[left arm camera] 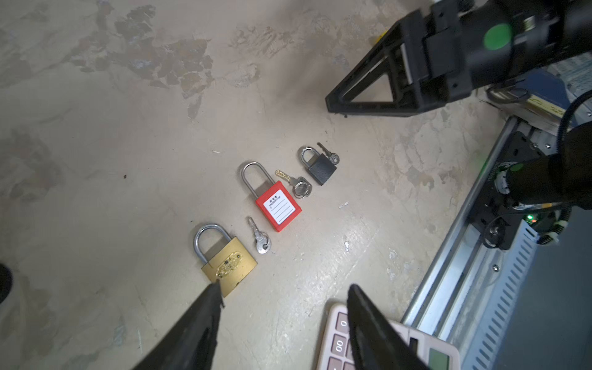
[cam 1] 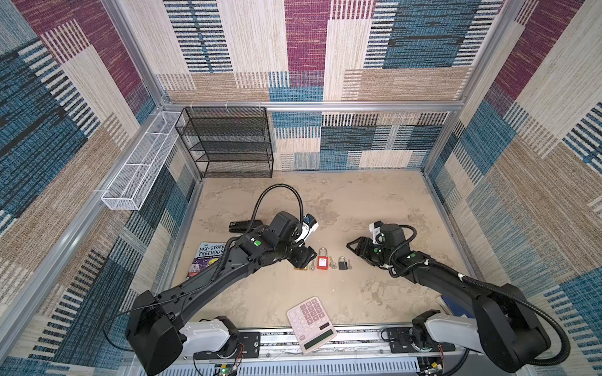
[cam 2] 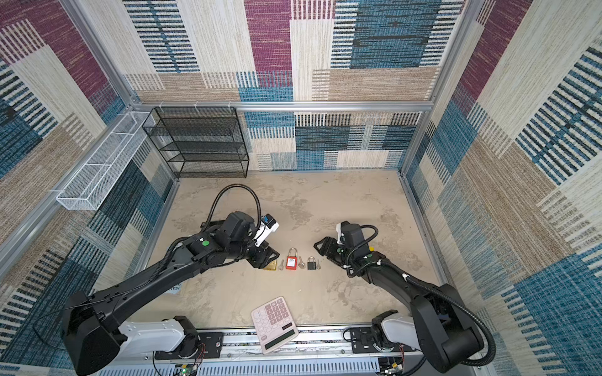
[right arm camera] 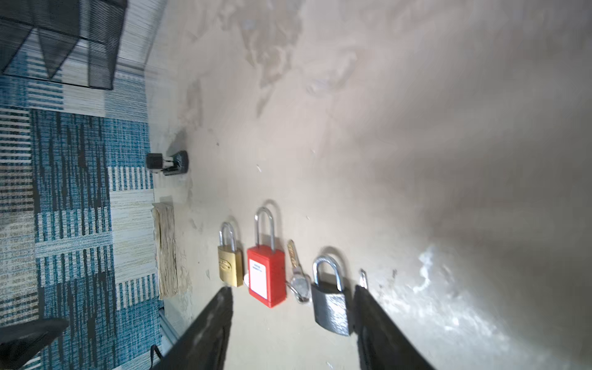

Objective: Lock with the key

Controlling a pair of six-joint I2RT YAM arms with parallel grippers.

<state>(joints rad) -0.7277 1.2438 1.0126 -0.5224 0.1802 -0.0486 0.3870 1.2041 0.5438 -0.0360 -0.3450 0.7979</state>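
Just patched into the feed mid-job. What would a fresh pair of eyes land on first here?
A neat row in the middle of the table: brass padlock, red padlock and black padlock, with a key lying beside each. The left gripper and right gripper flank that row, both open and holding nothing. A pink calculator lies across the near edge.

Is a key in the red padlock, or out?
Out. The red padlock lies flat, nothing sticking from its bottom end; a ringed key and a plain key lie loose beside it.
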